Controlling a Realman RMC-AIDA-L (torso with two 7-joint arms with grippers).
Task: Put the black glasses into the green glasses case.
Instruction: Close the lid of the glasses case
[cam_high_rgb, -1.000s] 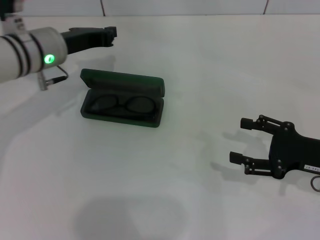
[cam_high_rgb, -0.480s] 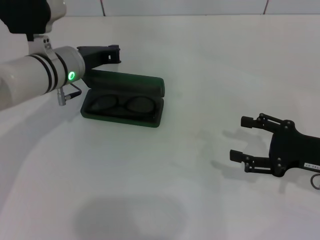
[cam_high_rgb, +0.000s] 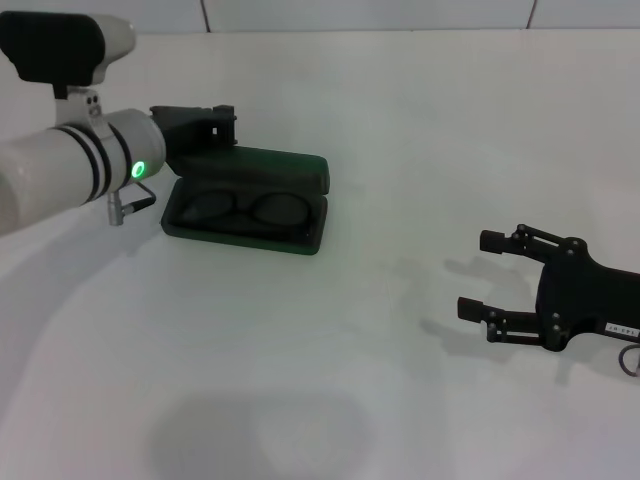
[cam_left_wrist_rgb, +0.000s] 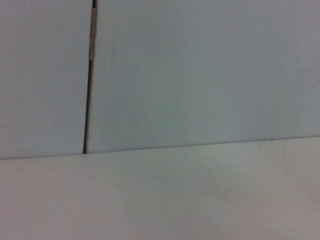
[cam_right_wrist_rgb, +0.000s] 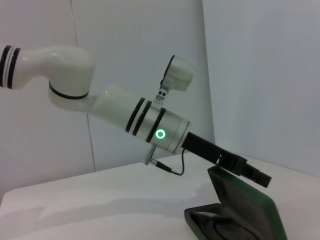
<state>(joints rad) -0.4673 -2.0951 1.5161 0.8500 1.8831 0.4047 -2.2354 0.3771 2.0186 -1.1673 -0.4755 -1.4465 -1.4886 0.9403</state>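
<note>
Thin black-framed glasses (cam_high_rgb: 244, 209) sit inside the dark green hard case (cam_high_rgb: 247, 203); black left gripper (cam_high_rgb: 222, 122) behind its lid, grip unclear, could shove it; right gripper (cam_high_rgb: 478, 274) released.

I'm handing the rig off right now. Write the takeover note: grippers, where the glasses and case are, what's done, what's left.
Left gripper: behind the raised lid of the green glasses case, at its far left corner; finger state not readable.
Right gripper: fingers open, empty, held above the table to the right, away from the case.
Black glasses: lying inside the open case.
Done: glasses are in the case.
Left: lid is not closed; shut it if wanted, then withdraw the left arm.
</note>
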